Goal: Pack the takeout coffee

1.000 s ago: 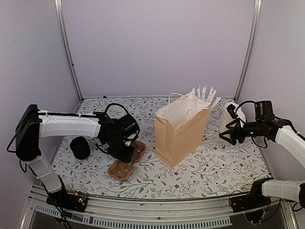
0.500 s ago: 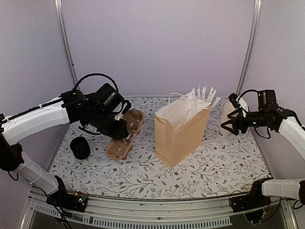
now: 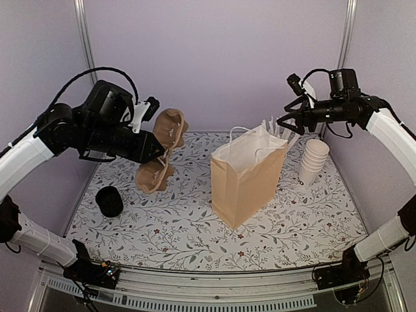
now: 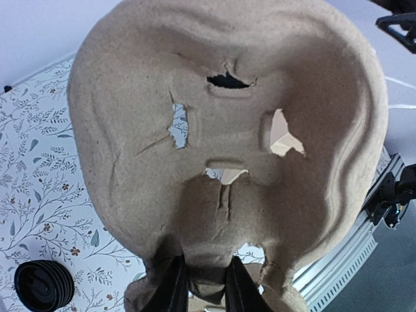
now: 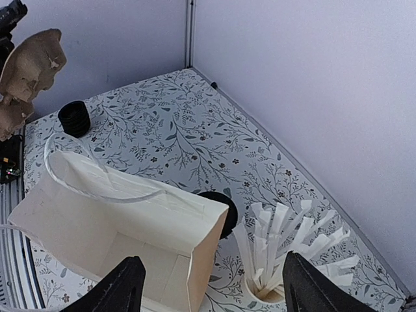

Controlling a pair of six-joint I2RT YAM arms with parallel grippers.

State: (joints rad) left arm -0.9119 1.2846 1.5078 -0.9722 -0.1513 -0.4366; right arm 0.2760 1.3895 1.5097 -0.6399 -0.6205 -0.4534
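Holding cup carrier aloft on the left, right arm open above bag

Left gripper is clamped on a brown pulp cup carrier, held in the air above the left side of the floral table. The carrier hangs on edge, one pocket up and one down, touching nothing else. In the left wrist view both fingers pinch a narrow rib at the carrier's middle, between its two pockets. The jaws are narrow, and the pulp shows tears and holes.

Right gripper is high up over the right rear of the table, near the straws. Its jaws are spread wide and hold nothing.

A brown paper bag stands upright and open at mid table. Its inside looks bare where the right wrist view sees in.

Coffee: the only sign is a black round lid poking out behind the bag's far wall. It sits just beside the cup of straws. The bag hides whatever is under it, so I cannot tell if it is a full lidded cup.

A stack of lidless white cups stands right of the bag, apart from it. A black ribbed stack sits on the table at the left edge, below the raised carrier.
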